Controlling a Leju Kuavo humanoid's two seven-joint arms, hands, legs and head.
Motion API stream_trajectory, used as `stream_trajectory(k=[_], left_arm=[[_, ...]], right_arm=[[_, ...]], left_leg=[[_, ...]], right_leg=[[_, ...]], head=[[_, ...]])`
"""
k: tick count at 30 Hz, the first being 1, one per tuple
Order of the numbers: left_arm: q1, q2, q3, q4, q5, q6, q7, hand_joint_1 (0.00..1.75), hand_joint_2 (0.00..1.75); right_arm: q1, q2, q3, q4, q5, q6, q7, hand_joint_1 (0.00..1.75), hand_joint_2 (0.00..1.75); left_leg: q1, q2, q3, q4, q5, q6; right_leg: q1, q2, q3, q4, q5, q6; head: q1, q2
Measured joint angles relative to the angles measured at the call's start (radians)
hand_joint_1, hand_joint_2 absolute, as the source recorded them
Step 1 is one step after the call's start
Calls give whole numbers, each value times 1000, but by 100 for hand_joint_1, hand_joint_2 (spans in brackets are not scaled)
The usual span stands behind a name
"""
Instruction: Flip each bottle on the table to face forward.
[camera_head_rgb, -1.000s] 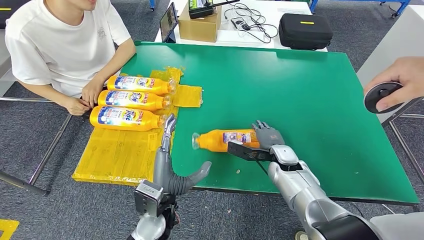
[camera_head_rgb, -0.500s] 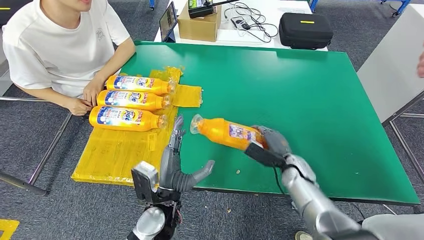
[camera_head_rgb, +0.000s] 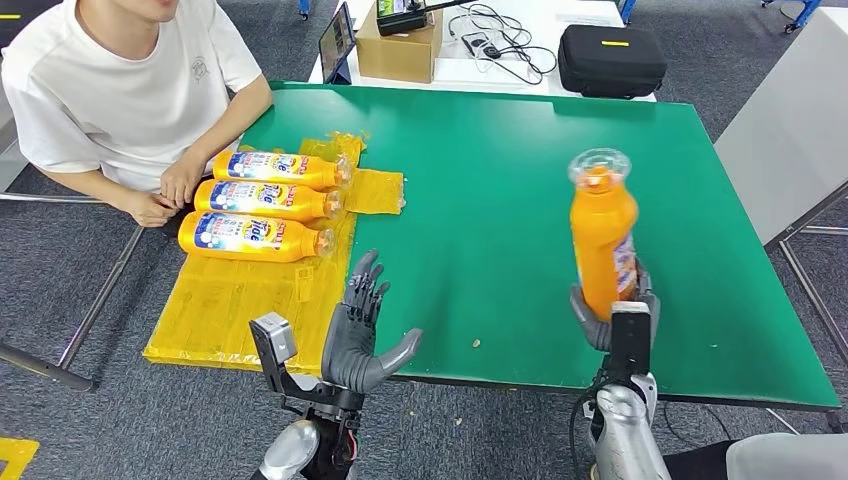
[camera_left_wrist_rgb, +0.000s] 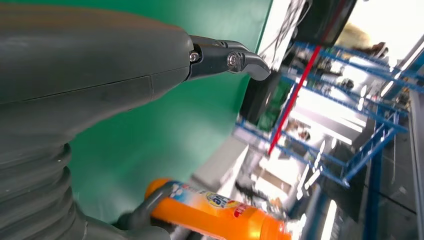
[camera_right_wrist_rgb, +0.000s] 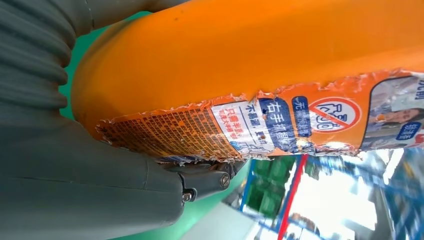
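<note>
My right hand (camera_head_rgb: 612, 310) grips an orange bottle (camera_head_rgb: 603, 232) by its base and holds it upright above the green table (camera_head_rgb: 500, 160), cap end up. The right wrist view shows that bottle (camera_right_wrist_rgb: 260, 75) close up, its torn label facing the camera. In the left wrist view the bottle (camera_left_wrist_rgb: 220, 212) appears beyond my left hand (camera_left_wrist_rgb: 85, 85). My left hand (camera_head_rgb: 362, 330) hovers open at the table's near edge, fingers spread, holding nothing. Three more orange bottles (camera_head_rgb: 262, 200) lie side by side on a yellow sheet (camera_head_rgb: 240, 300), their blue labels up.
A person in a white shirt (camera_head_rgb: 120, 90) sits at the table's left corner, hands (camera_head_rgb: 170, 195) beside the lying bottles. Behind the table are a cardboard box (camera_head_rgb: 400, 50), cables and a black case (camera_head_rgb: 610, 60). A white panel (camera_head_rgb: 790, 130) stands at the right.
My right hand has lifted the bottle off the table and swung it from lying to upright, moving right. My left hand sank slightly with fingers spread. The person's hand with a round thing at the right has gone.
</note>
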Motion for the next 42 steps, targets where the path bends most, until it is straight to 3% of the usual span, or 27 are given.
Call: stream_trajectory(k=[3, 8, 18, 24, 30, 42], left_arm=[[10, 0, -3, -7, 19, -28, -4, 0, 175], [19, 5, -17, -14, -17, -54, -44, 0, 175], [28, 12, -27, -15, -61, -61, -68, 0, 175], [25, 14, -33, -8, -130, -45, -101, 0, 175], [9, 8, -35, 2, -126, -9, -103, 0, 175], [2, 8, -54, 3, -123, -31, -133, 0, 175]], right_arm=[[26, 13, -11, -77, -59, 1, -3, 175, 175], [60, 29, 21, -197, -60, 56, 67, 175, 175], [77, 35, 91, -243, -13, 108, 86, 175, 175], [91, 32, 301, -231, 220, 196, 88, 175, 175], [100, 33, 507, -197, 284, 182, 83, 175, 175], [66, 23, 643, -107, 270, 214, 86, 175, 175]], left_leg=[[0, 0, 0, 0, 0, 0], [0, 2, 0, 0, 0, 0], [0, 2, 0, 0, 0, 0], [1, 3, 0, 0, 0, -1], [3, 2, -1, 0, 0, -1], [2, 2, -1, 0, 0, -1]], right_leg=[[0, 0, 0, 0, 0, 0], [0, 0, 0, 0, 0, 0], [0, 0, 0, 0, 0, 0], [1, 1, -1, 0, 0, -1], [2, 1, -1, 0, -1, -1], [2, 1, -1, 0, -1, -1]], head=[[0, 0], [0, 0], [0, 0], [0, 0], [0, 0], [0, 0]])
